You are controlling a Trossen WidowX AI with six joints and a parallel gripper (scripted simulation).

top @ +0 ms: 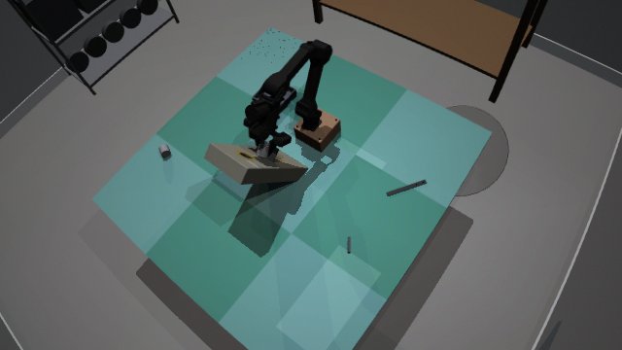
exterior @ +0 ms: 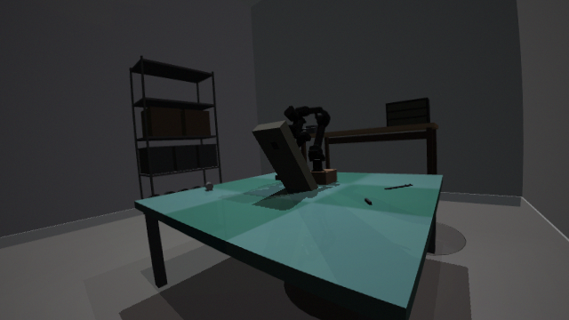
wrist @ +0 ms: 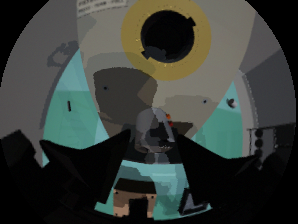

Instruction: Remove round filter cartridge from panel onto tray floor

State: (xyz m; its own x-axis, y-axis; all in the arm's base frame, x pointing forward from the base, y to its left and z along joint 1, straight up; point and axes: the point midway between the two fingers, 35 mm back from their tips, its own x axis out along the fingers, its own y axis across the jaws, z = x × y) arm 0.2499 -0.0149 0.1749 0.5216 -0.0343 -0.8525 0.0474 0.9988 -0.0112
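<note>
The jaws (top: 268, 147) of a WidowX arm straddle a gray cylinder, apparently the filter cartridge (top: 262, 150) (wrist: 149, 125), low on the face of the leaning service panel (top: 233, 167) (exterior: 284, 164) (wrist: 225, 50). Above it, the yellow-ringed socket (wrist: 130, 37) gapes dark. The fingers stand well parted, one on each side; whether they pinch the cartridge cannot be told. Good work here would mean centering the cartridge, closing evenly, testing the grip with a slight lift, then backing off the slope before turning toward what looks like the tray (top: 293, 95) (wrist: 183, 206) near the base block (top: 332, 131) (exterior: 330, 177) (wrist: 120, 205). A lopsided squeeze could roll it away.

Pale and deep green patches checker the tabletop (top: 330, 292) (exterior: 333, 236) (wrist: 55, 120), where a long dark bar (top: 406, 188) (exterior: 398, 187) lies well apart from the panel. A shelf rack (top: 131, 53) (exterior: 214, 111) and wooden bench (top: 437, 34) (exterior: 382, 130) stand in the dim gray room.
</note>
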